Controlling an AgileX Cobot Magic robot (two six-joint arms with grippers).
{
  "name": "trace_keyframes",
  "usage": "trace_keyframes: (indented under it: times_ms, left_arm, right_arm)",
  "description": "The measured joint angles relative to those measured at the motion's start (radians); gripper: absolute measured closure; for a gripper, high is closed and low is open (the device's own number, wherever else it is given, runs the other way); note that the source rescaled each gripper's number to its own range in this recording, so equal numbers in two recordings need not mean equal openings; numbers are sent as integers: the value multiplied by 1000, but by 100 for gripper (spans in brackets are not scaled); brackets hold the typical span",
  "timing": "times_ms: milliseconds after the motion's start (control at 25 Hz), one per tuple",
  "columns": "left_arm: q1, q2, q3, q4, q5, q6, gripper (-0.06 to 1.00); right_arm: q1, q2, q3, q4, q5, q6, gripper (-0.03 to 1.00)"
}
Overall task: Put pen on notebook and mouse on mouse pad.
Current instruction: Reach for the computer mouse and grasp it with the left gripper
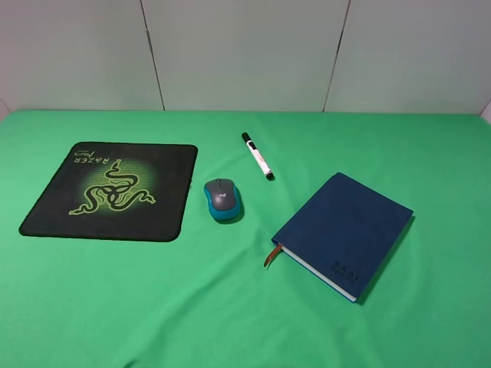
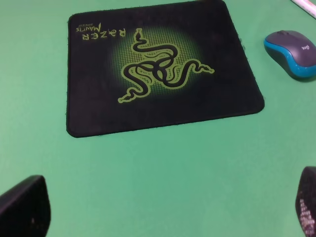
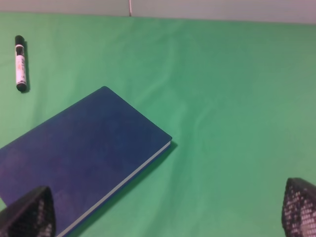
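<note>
The black mouse pad [image 1: 110, 190] [image 2: 158, 64] with its green snake logo lies flat at the left. Just right of it, on the green cloth, sits the grey and teal mouse [image 1: 222, 199] [image 2: 293, 53]. The white pen [image 1: 258, 156] [image 3: 20, 63] with black ends lies beyond the mouse. The navy notebook [image 1: 343, 232] [image 3: 79, 153] lies closed at the right, ribbon sticking out. Neither arm shows in the high view. My left gripper [image 2: 163, 217] is open, well short of the pad. My right gripper [image 3: 163, 217] is open over the cloth beside the notebook.
A green cloth [image 1: 245, 307] covers the whole table. A pale panelled wall [image 1: 245, 54] rises behind its far edge.
</note>
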Motion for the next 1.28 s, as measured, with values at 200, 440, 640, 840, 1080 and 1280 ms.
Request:
trace_keyframes:
  times_ms: [200, 440, 640, 840, 1080, 1280]
  left_arm:
    - [0, 0, 0, -4, 0, -1, -5]
    - [0, 25, -49, -20, 19, -24, -5]
    - [0, 185, -168, -18, 45, -35, -5]
    - [0, 392, -303, -18, 43, -55, -5]
    - [-51, 574, -403, 17, 26, -117, -5]
    - [-106, 750, -430, 50, -17, -206, -5]
  right_arm:
    - [0, 0, 0, 0, 0, 0, -3]
    - [0, 0, 0, 0, 0, 0, -3]
    - [0, 0, 0, 0, 0, 0, -3]
    - [0, 0, 0, 0, 0, 0, -3]
    - [0, 0, 0, 0, 0, 0, -3]
    - [0, 0, 0, 0, 0, 0, -3]
